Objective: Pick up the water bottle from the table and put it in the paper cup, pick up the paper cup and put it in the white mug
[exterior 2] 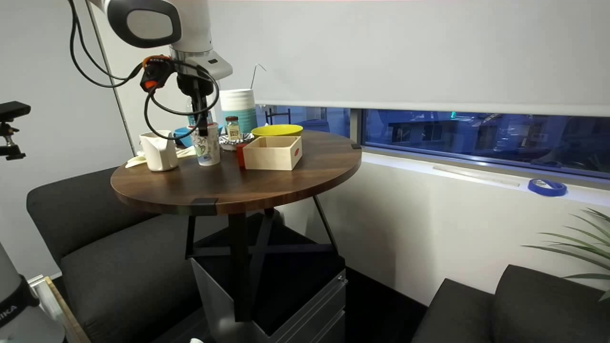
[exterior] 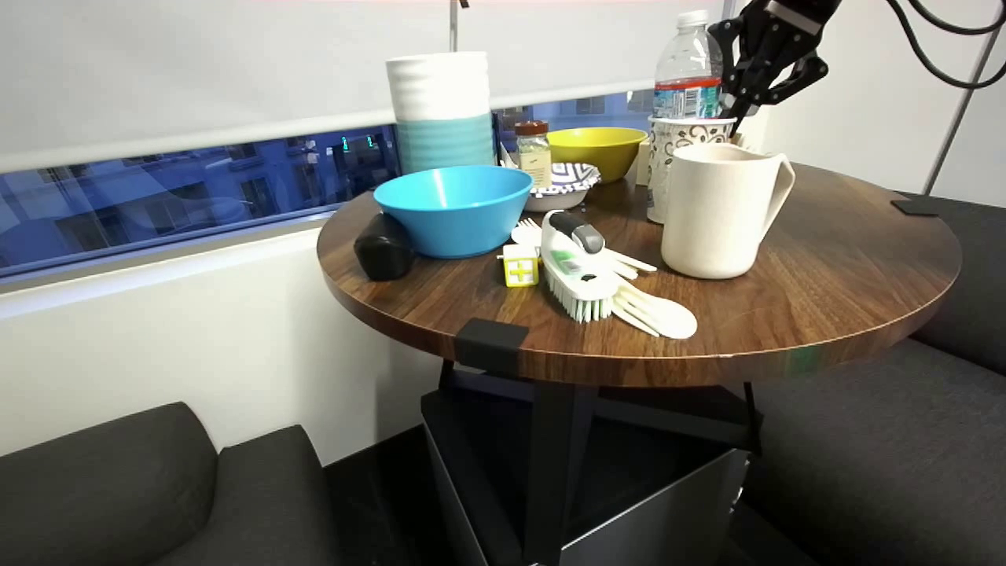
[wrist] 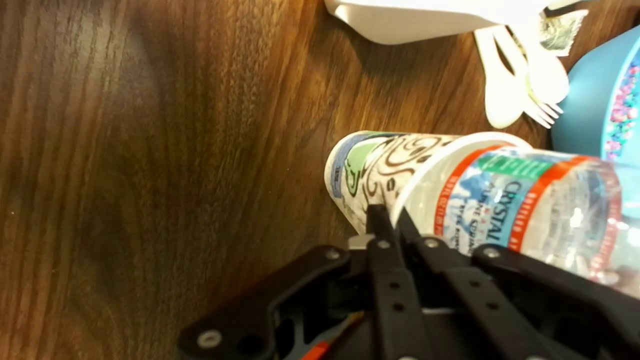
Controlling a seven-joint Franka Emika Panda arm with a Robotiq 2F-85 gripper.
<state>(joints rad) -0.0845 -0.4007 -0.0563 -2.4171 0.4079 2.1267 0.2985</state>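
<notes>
The water bottle (exterior: 689, 82), clear with a red-edged label, stands in the patterned paper cup (wrist: 400, 160), its upper part rising out of it. My gripper (wrist: 389, 212) is shut on the cup's rim, with one finger outside the wall and one inside beside the bottle. In an exterior view the gripper (exterior 2: 203, 127) comes down at the side of the cup (exterior 2: 209, 150). The white mug (exterior: 707, 216) stands upright near the cup on the round brown table (exterior: 857, 259), its handle to the right in that view. In the wrist view only part of the mug (wrist: 400, 22) shows.
A blue bowl (exterior: 456, 208), white cutlery (exterior: 668, 314) and a brush (exterior: 578, 271) lie near the mug. Beyond the cup are a yellow bowl (exterior: 601, 149), a spice jar (exterior 2: 233, 127) and a wooden box (exterior 2: 269, 157). A tall white-and-teal container (exterior: 442, 110) stands by the window.
</notes>
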